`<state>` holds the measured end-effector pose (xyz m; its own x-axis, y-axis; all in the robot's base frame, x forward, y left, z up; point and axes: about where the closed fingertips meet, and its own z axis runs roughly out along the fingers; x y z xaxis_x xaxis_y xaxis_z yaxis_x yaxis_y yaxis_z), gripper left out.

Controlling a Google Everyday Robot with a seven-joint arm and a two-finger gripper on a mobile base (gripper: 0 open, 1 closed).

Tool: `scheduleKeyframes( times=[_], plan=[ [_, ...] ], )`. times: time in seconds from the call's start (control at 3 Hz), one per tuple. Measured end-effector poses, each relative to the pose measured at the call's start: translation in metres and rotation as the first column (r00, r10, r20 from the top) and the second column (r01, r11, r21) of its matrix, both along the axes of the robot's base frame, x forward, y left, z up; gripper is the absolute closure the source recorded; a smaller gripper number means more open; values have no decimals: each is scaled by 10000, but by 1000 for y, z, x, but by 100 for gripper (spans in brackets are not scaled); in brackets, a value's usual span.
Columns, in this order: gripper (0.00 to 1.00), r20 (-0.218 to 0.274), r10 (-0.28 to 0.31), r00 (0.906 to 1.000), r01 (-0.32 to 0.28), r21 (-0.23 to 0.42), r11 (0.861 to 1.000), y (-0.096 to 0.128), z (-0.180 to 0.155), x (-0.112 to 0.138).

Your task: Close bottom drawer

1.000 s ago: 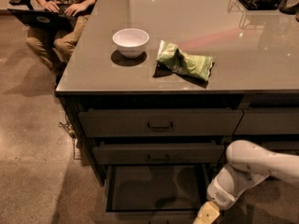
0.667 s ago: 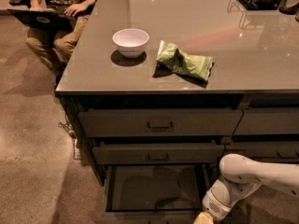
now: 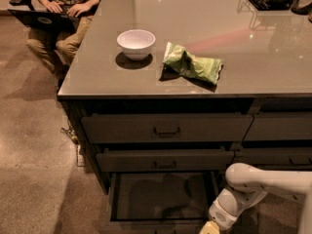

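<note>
Bottom drawer (image 3: 161,196) open under grey counter (image 3: 253,57), gripper (image 3: 210,227) at its right corner

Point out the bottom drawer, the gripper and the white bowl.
bottom drawer (image 3: 161,195): camera view, on its bare inside floor, pulled open.
gripper (image 3: 209,227): camera view, on its pale tip at the frame's bottom edge, right of the drawer.
white bowl (image 3: 136,38): camera view, inside its hollow.
</note>
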<state>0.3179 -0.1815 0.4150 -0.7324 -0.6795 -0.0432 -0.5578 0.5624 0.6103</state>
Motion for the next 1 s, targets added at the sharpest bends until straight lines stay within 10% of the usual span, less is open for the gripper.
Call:
scheduleKeyframes(
  times=[1.0],
  plan=[
    [73,107,-792,9968,797,-549,9953,-6,-120,21]
  ],
)
